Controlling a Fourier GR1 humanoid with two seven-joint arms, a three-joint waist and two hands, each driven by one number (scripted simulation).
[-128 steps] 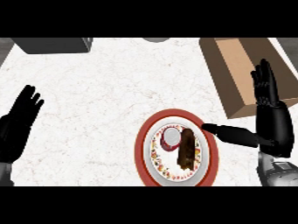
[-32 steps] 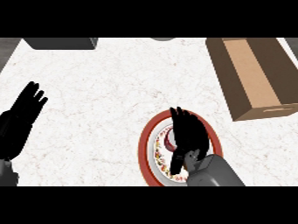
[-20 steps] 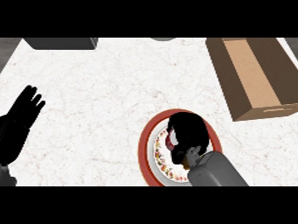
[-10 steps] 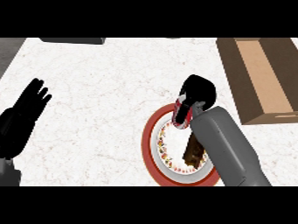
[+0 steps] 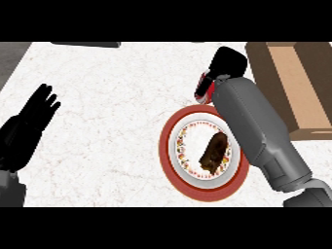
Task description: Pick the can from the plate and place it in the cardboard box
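- Head view: the right robot hand [image 5: 228, 62] is seen above the plate's far rim, its fingers curled round the can [image 5: 204, 86], which is held off the plate and over the desk.
- Only a red and white strip of the can is shown at the left side of the hand; the rest is hidden by the fingers and the grey forearm.
- The right forearm is laid diagonally from the lower right corner up to the hand, crossing the plate's right edge.
- The cardboard box [image 5: 308, 82] is found just to the right of the right robot hand, open at the top, with its tan inner floor exposed; the can is held near its left wall but not over it.
- The plate [image 5: 174, 160], red-rimmed with a white, patterned centre, is placed below the hand on the desk [image 5: 118, 121]; a brown piece of food [image 5: 214, 150] is left lying on it.
- The left robot hand [image 5: 26, 127] is seen at the left edge, fingers straight and spread, pointing up, resting and holding nothing, well apart from the plate.
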